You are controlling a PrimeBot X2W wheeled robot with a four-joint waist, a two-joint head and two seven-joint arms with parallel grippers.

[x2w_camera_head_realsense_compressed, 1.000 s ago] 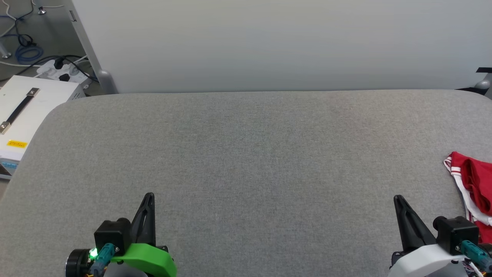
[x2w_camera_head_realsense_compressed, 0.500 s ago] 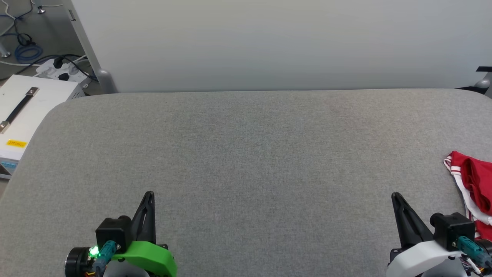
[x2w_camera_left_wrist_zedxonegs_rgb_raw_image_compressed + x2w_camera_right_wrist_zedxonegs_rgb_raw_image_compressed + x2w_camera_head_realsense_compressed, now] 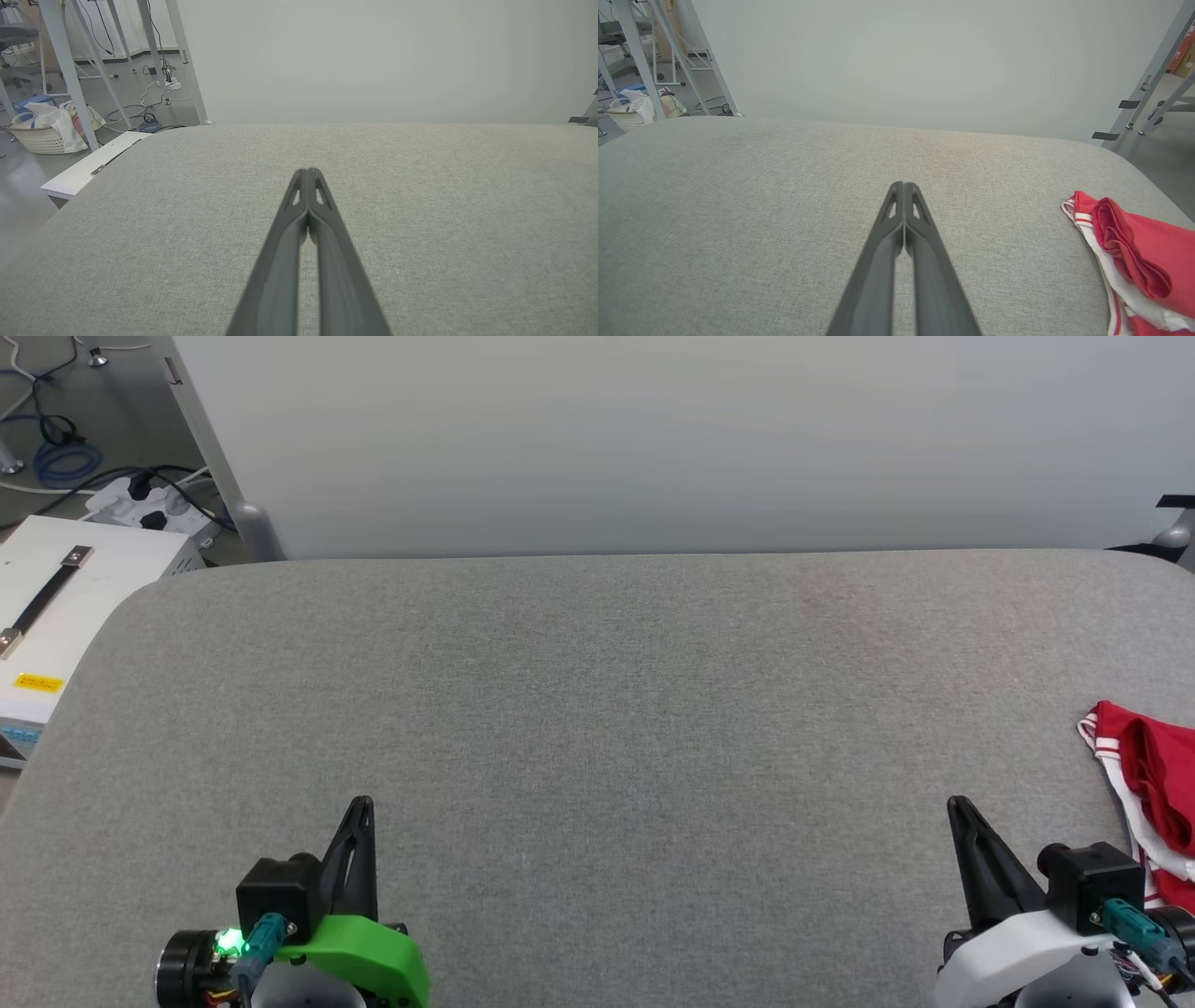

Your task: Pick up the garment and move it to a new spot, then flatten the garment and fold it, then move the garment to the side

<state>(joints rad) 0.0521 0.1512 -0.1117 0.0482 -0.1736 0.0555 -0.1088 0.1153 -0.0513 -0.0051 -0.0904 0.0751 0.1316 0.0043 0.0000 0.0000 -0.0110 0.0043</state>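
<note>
The garment (image 3: 1153, 784), red with white and red-striped trim, lies bunched at the right edge of the grey padded table (image 3: 597, 709), partly cut off by the frame; the right wrist view shows the garment (image 3: 1129, 252) at its lower right. My right gripper (image 3: 954, 803) is shut and empty, well above the table just left of the garment, apart from it. At the lower left my left gripper (image 3: 362, 803) is shut with nothing in it. Each wrist view shows its own fingers pressed together: left gripper (image 3: 308, 171), right gripper (image 3: 903, 185).
A pale wall panel (image 3: 653, 439) stands behind the table's far edge. Left of the table sit a white box with a black handle (image 3: 56, 607), a power strip and cables (image 3: 140, 499) on the floor. A laundry basket (image 3: 42, 130) and metal frame legs stand beyond.
Both grippers have crept slightly up the head view, away from the near edge. The garment lies as before.
</note>
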